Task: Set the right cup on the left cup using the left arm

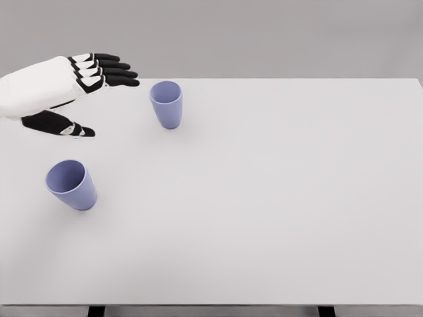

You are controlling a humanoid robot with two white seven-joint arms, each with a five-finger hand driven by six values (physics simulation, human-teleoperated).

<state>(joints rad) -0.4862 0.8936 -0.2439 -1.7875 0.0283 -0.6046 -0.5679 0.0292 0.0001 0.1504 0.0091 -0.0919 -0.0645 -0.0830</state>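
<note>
Desk (277, 211): white, plain matte top, fills most of view; far edge straight against grey backdrop, near edge at bottom of view with two dark supports showing beneath it. Two cups on desk, both lavender-blue, handleless, upright, open mouths up, well apart from each other. Right cup (166, 104): far part of desk, left of middle, close to far edge. Left cup (71, 185): nearer, close to left edge. Faint soft shadow beside each cup base.
</note>
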